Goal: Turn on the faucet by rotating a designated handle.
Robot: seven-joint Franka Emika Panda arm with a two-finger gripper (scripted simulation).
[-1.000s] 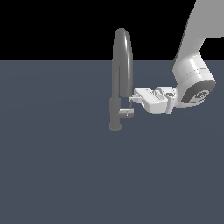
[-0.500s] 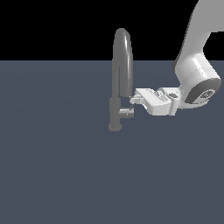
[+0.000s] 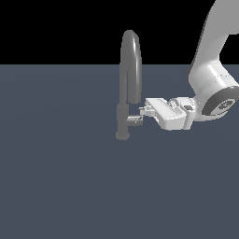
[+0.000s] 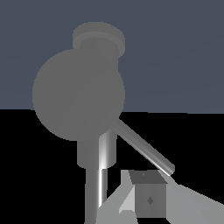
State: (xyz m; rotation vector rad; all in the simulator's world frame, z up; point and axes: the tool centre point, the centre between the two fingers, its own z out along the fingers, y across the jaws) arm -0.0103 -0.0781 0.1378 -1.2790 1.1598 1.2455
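Observation:
The tall grey faucet (image 3: 129, 65) stands mid-scene on its small round base, its arched spout rising high. The stubby handle (image 3: 135, 122) sticks out of the lower body toward the exterior view's right. My gripper (image 3: 141, 112) lies level, reaching in from that side, with its fingertips just above the handle's outer end and next to the faucet's body; contact is unclear. The fingers appear pressed together with nothing between them. In the wrist view the handle's round end (image 4: 78, 94) fills the middle, the faucet body (image 4: 98, 153) runs behind it, and a fingertip (image 4: 148, 199) shows close by.
A flat dark blue-grey floor (image 3: 56, 186) spreads around the faucet. The white arm (image 3: 210, 79) comes down from the exterior view's upper right. Black background lies beyond the floor's far edge.
The gripper has sunk slightly, bringing its fingertips closer to the handle's top. The faucet and handle look unmoved.

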